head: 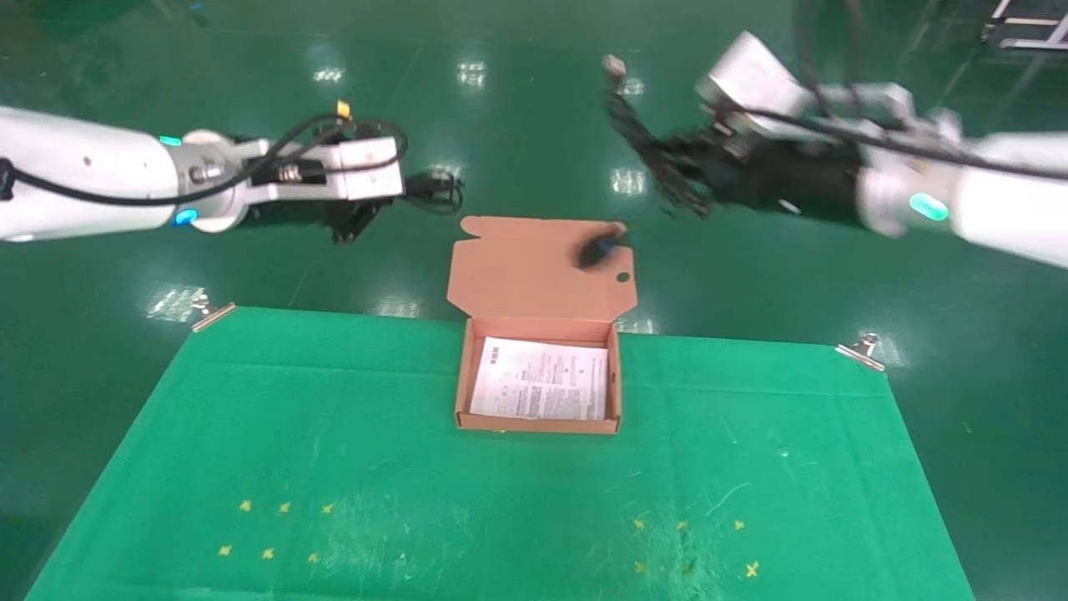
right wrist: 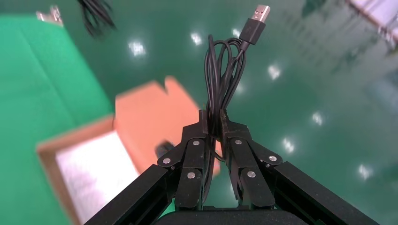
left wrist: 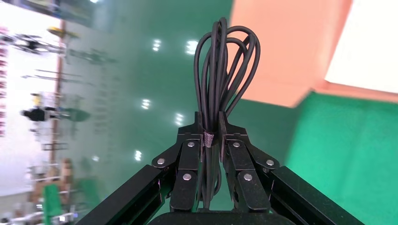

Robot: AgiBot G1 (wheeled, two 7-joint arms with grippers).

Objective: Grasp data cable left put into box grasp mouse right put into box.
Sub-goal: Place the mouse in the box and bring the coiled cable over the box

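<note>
The left gripper (left wrist: 212, 136) is clamped on the data cable (left wrist: 224, 70) at its tied middle, loops standing out beyond the fingertips, so the bundle travels as one piece. The box (head: 539, 382) lies open between both claws, below them, lid flap thrown back. The right gripper (right wrist: 213, 123) pinches the cord, USB plug (right wrist: 256, 22) beyond its tips; the mouse (head: 599, 250) dangles blurred over the flap.

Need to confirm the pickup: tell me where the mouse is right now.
Head view: the mouse dangles before the box lid's right side, hung by its cord from the right hand.
</note>
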